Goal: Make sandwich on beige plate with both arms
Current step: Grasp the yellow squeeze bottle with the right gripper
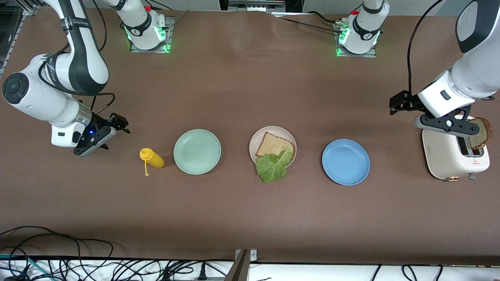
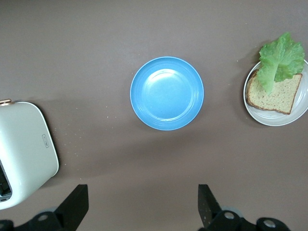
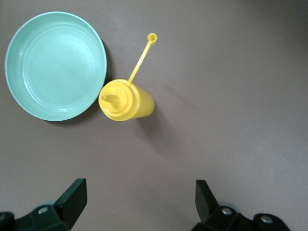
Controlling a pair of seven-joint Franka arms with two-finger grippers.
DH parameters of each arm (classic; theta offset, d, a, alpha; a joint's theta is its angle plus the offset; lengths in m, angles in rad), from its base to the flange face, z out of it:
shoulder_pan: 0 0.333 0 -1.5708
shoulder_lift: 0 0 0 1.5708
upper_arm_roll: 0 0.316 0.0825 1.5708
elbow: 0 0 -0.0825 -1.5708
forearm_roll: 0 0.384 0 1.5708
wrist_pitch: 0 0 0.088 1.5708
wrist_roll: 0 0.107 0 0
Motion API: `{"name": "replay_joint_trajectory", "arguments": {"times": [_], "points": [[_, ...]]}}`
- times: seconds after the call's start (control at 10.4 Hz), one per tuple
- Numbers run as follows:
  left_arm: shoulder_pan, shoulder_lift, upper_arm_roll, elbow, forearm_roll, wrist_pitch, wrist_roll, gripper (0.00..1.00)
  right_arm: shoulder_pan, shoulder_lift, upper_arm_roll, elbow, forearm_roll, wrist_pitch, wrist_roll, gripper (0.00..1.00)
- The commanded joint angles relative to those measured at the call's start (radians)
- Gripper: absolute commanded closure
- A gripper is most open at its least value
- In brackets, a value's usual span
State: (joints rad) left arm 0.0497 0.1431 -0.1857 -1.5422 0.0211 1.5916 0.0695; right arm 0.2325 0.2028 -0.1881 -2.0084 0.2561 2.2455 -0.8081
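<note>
A brown counter (image 1: 242, 89) is carrying three plates, a toaster (image 1: 453, 158) and cables (image 1: 78, 261) along its edge. The left hand (image 2: 143, 209) is gaping empty above the toaster, the right hand (image 3: 137, 207) gaping empty near a yellow bottle (image 3: 126, 100).

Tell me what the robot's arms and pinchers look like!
Both arms are glossy white with black joint bands. Each ends in a black two-finger gripper: the left gripper and the right gripper. Thin black cables run along them, and green lights glow at their bases.
</note>
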Motion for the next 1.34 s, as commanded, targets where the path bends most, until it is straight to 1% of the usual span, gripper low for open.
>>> {"name": "replay_joint_trajectory", "arguments": {"times": [0.0, 0.29, 0.48, 0.57, 0.77, 0.86, 0.96, 1.05, 1.24], "points": [[0.004, -0.011, -0.001, -0.013, -0.012, 0.008, -0.007, 0.0, -0.034, -0.028, 0.009, -0.084, 0.128, 0.084, -0.194, 0.0], [0.005, -0.01, 0.002, -0.016, -0.009, 0.002, -0.005, 0.0, -0.062, 0.018, 0.006, -0.101, 0.305, 0.135, -0.502, 0.0], [0.03, 0.004, 0.003, -0.013, -0.001, 0.004, 0.003, 0.0, -0.082, 0.073, -0.001, -0.101, 0.482, 0.138, -0.72, 0.0], [0.054, 0.007, 0.006, -0.015, 0.0, 0.004, 0.003, 0.0, -0.09, 0.101, -0.002, -0.099, 0.567, 0.138, -0.811, 0.0], [0.154, 0.032, 0.005, -0.012, 0.003, 0.005, 0.012, 0.0, -0.09, 0.157, -0.001, -0.096, 0.711, 0.14, -0.969, 0.0], [0.157, 0.036, 0.005, -0.013, 0.002, 0.005, 0.012, 0.0, -0.091, 0.185, -0.002, -0.093, 0.774, 0.14, -1.032, 0.0], [0.157, 0.039, 0.005, -0.013, 0.002, 0.005, 0.012, 0.0, -0.091, 0.205, -0.001, -0.093, 0.822, 0.14, -1.086, 0.0], [0.153, 0.039, 0.003, -0.013, 0.003, 0.005, 0.01, 0.0, -0.09, 0.208, -0.001, -0.092, 0.844, 0.14, -1.099, 0.0], [0.145, 0.035, -0.011, -0.012, 0.003, 0.007, -0.002, 0.0, -0.088, 0.21, 0.001, -0.073, 0.844, 0.138, -1.099, 0.0]]}}
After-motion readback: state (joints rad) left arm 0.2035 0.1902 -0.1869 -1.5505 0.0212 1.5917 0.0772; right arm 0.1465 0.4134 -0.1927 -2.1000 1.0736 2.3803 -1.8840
